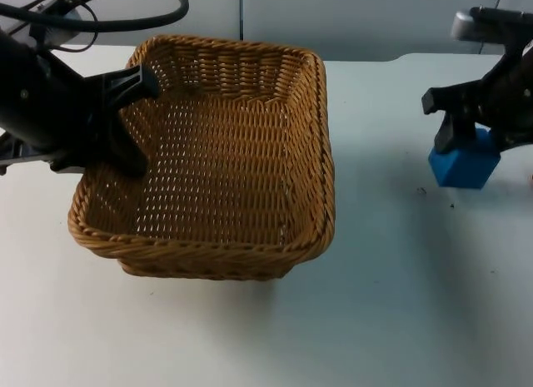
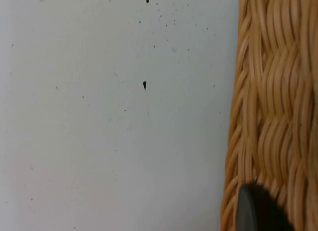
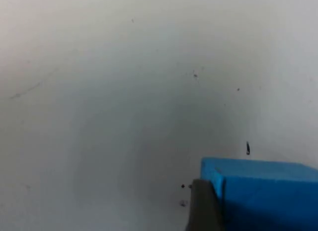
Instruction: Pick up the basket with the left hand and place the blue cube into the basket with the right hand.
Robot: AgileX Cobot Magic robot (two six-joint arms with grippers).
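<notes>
While the left gripper [image 1: 125, 125] clamps the wicker basket's [image 1: 250, 137] left rim, the right gripper [image 1: 466, 125], fingers grasping the blue cube [image 1: 465, 164] well right of the basket, should lift clear before crossing its rim.

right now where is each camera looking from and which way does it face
Top view: fixed above, looking down and forward; left tool straddles the wicker basket rim, right tool at the blue cube.
Left wrist view: along the left tool; a fingertip against the basket's woven wall, white table beside it.
Right wrist view: along the right tool; a fingertip against the cube.
Shared: top and right wrist both show the cube.
</notes>
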